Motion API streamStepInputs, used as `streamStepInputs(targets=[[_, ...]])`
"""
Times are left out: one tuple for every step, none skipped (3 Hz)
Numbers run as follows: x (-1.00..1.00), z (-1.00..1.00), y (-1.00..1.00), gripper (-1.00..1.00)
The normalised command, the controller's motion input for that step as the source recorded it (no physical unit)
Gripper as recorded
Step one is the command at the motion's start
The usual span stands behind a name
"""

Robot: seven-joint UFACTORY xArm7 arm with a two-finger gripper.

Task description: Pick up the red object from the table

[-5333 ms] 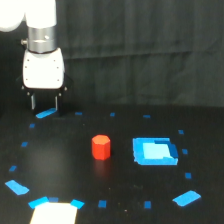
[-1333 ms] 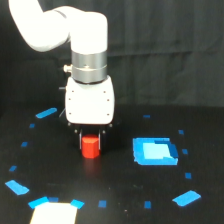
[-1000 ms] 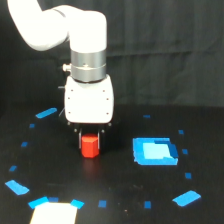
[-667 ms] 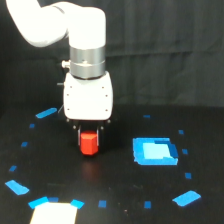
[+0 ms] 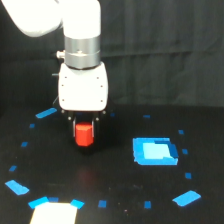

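Note:
The red object (image 5: 84,134) is a small red-orange block held between the dark fingers (image 5: 95,131) under the white gripper body, left of centre in the exterior view. My gripper (image 5: 84,138) is shut on it and holds it slightly above the black table (image 5: 115,187). The block's top shows just below the gripper body. A faint reflection of the block shows on the table below it.
A larger blue square patch (image 5: 155,151) lies on the table to the exterior view's right of the gripper. Small blue tape marks ring the area, such as one at the front right (image 5: 186,198). A white patch (image 5: 54,214) lies at the front left edge.
The arm came from the back left, settled over the red block and closed on it. In the last second the gripper rose a little with the block in it.

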Motion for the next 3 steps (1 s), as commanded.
streamStepInputs(targets=[[0.99,1.0,0.24,-1.0],[1.0,1.0,-0.37,-0.99],[0.86,1.0,0.31,-1.0]])
